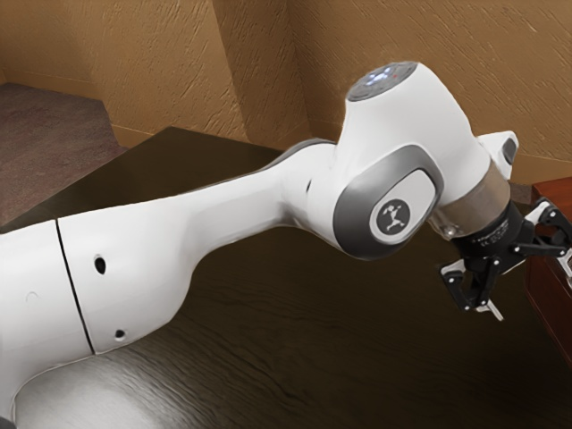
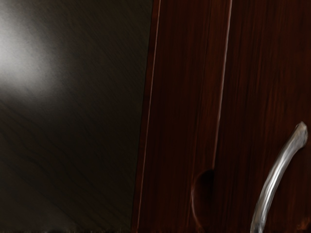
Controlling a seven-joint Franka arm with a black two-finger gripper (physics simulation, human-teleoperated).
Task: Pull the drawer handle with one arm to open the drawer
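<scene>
A dark red wooden drawer cabinet (image 1: 547, 295) stands at the exterior view's right edge on the dark table. My black gripper (image 1: 527, 284) hangs right in front of it, open, with one finger low toward the table and the other up against the cabinet's face; nothing is between them. In the wrist view the drawer front (image 2: 194, 97) is close to the hand, with a vertical seam running down it. A curved silver handle (image 2: 279, 177) sits on the panel beyond that seam, off to one side of the hand. The drawer front lies flush with its frame.
The dark wood table (image 1: 295, 357) stretches under the arm, with a bright glare patch (image 2: 24, 53) on it. Tan textured walls (image 1: 179, 63) rise behind. My white forearm (image 1: 179, 259) spans the exterior view's left and middle.
</scene>
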